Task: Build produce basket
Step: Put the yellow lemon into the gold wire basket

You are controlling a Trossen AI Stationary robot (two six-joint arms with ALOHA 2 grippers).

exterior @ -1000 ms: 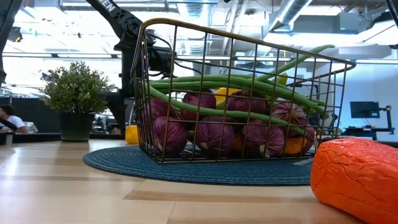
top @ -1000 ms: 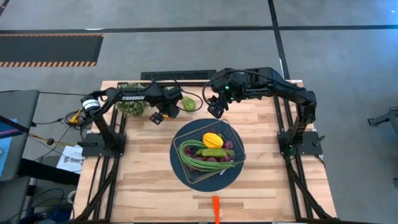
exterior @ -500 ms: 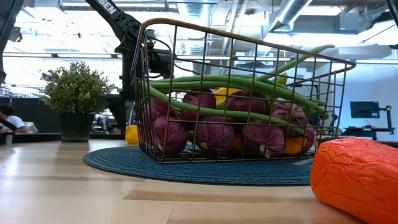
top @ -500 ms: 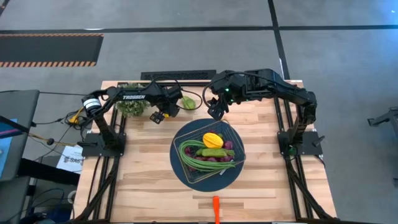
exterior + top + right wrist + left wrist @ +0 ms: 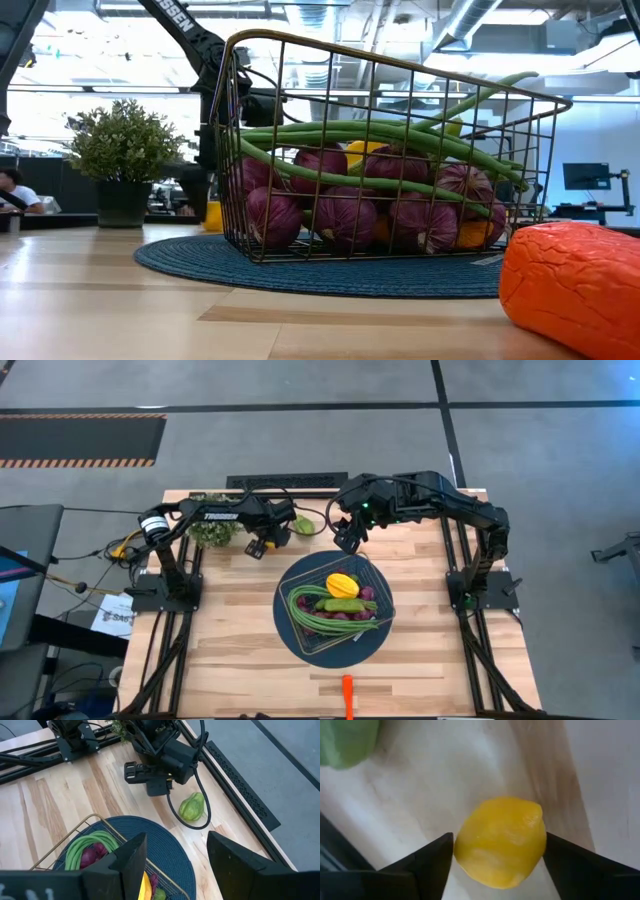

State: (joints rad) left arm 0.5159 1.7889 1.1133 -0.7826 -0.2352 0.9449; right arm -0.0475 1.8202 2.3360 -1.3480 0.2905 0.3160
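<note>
Looking at the table from above, the wire basket (image 5: 335,605) sits on the dark blue round mat (image 5: 287,628) near the middle, already packed with long green beans (image 5: 318,617), a yellow pepper (image 5: 342,583), a green pepper (image 5: 343,605) and red onions (image 5: 345,616). From table height you can see the red onions piled along the basket's floor with the beans (image 5: 350,135) draped over them, one bean poking up past the rim. The left gripper (image 5: 268,542) is down low at the far side of the table, just past the mat's edge, and its wrist view shows a small yellow fruit (image 5: 500,841) sitting right between its two dark fingers (image 5: 427,865); the fingers are apart with the fruit bracketed between them, close to or just touching its sides, so I can't call it a firm grip. A green pepper (image 5: 193,807) lies loose on the wood just beside that gripper, near the far edge. The right gripper (image 5: 346,535) hangs above the far rim of the mat with its fingers (image 5: 131,860) spread apart and nothing in them. An orange carrot (image 5: 347,695) lies by itself at the near edge of the table, well apart from the basket, and it looms big in the low view (image 5: 575,285). The bushy potted plant (image 5: 210,530) stands at the far left corner, next to the left arm.
</note>
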